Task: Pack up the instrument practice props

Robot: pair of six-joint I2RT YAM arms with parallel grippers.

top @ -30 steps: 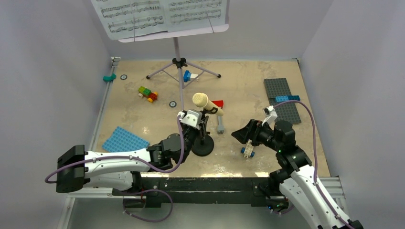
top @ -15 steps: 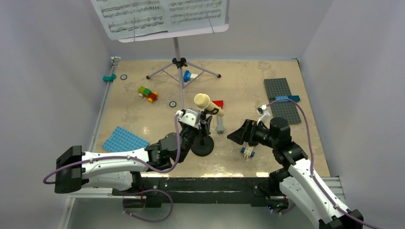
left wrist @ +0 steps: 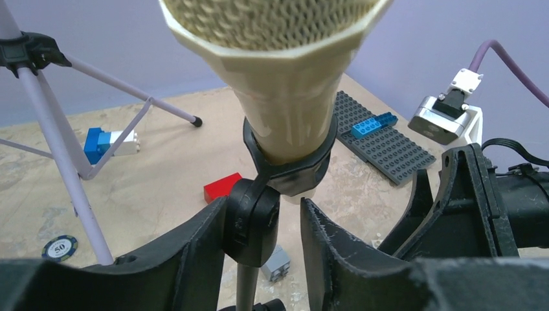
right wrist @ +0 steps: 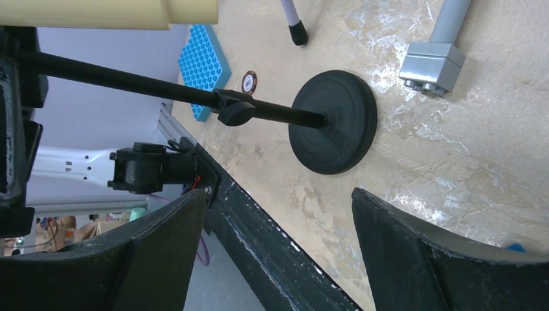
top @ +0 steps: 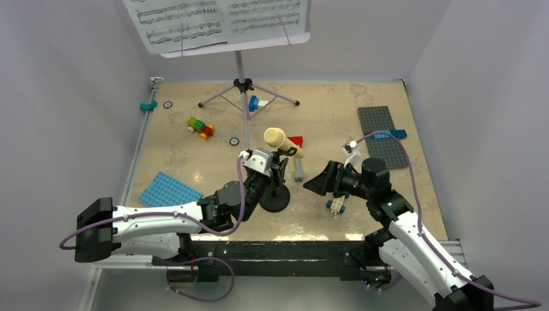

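Observation:
The cream-yellow microphone [top: 280,140] sits tilted in the clip of the black mic stand [top: 275,198], which stands upright on its round base [right wrist: 336,120] at mid-table. My left gripper [top: 278,170] is open around the stand's swivel joint [left wrist: 256,220]; one finger touches it and a small gap shows at the other. My right gripper [top: 317,183] hangs wide open, just right of the stand, with nothing between its fingers [right wrist: 162,253]. The lilac music stand [top: 241,71] stands at the back, with the white sheet-music pages [top: 213,19] on it.
A blue studded plate [top: 169,190] lies front left and a grey one [top: 383,135] back right. Loose bricks are scattered: a coloured cluster [top: 201,127], a red one [top: 296,140], a grey one [top: 298,172], and a small wheeled piece [top: 336,206] beneath my right arm.
My right gripper has moved left, closer to the mic stand. My left gripper's jaws have loosened around the stand's joint. The microphone has barely shifted.

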